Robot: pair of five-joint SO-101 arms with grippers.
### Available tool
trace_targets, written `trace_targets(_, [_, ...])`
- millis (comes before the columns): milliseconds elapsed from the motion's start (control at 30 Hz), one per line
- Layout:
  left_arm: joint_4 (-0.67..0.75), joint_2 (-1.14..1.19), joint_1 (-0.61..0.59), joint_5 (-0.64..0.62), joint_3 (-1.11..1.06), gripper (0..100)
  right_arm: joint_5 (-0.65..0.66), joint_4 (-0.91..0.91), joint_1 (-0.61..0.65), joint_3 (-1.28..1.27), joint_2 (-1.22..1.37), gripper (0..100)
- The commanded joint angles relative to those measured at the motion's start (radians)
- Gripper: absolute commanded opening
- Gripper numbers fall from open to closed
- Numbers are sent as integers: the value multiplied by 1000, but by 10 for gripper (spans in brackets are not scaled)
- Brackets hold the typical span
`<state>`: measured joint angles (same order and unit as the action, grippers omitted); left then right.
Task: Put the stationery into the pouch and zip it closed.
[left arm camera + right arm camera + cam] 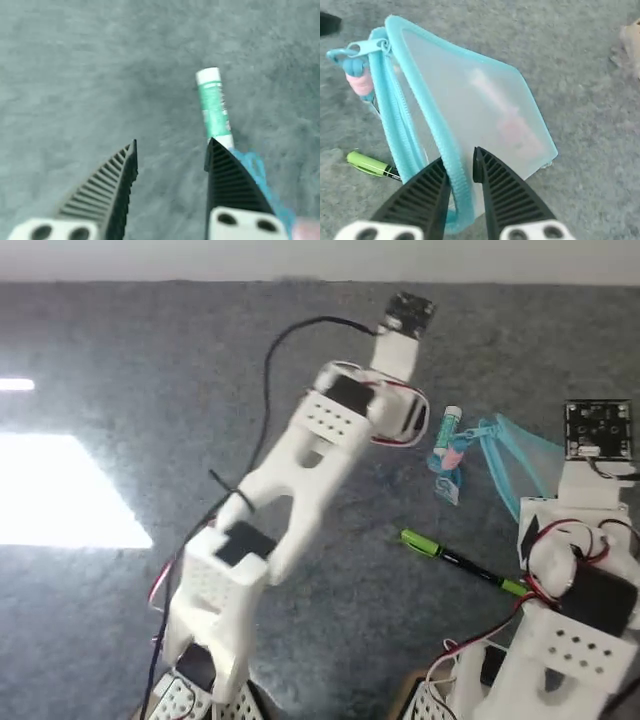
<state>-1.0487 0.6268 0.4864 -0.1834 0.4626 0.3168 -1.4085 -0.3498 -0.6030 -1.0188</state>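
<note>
A translucent blue pouch [480, 110] is held up off the grey mat by its zipper edge, with my right gripper [460, 156] shut on that edge. Something pink and white shows through its wall. The zipper pull [360, 80] carries a pink charm. In the high view the pouch [520, 455] stands at the right. A green-and-white glue stick [214, 107] lies on the mat just beyond my left gripper [172, 143], which is open, one fingertip close beside the stick's near end. The glue stick [448, 427] lies next to the pouch's mouth. A green and black pen [465, 562] lies nearer the front.
The left arm [300, 470] stretches diagonally across the middle of the grey mat. A bright patch of glare [60, 490] covers the mat's left side. A tan object [632, 35] sits past the pouch. Cables trail along the left arm.
</note>
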Motion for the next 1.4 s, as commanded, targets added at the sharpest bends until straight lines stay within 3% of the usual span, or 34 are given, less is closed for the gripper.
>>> trace_targets(0, [35, 152, 55, -49, 205, 213, -5, 4, -27, 23, -30, 9])
trace_targets(167, [17, 407, 84, -110, 530, 214, 23, -36, 7, 23, -48, 9])
trace_targets(533, [-290, 801, 115, -184, 1164, 212, 31, -39, 27, 23, -48, 9])
trace_targets(833, [-448, 819, 127, -184, 1210, 162, 31, -39, 27, 23, -48, 9])
trace_targets(1367, [-399, 824, 153, -184, 1164, 182, 31, -39, 27, 23, -48, 9])
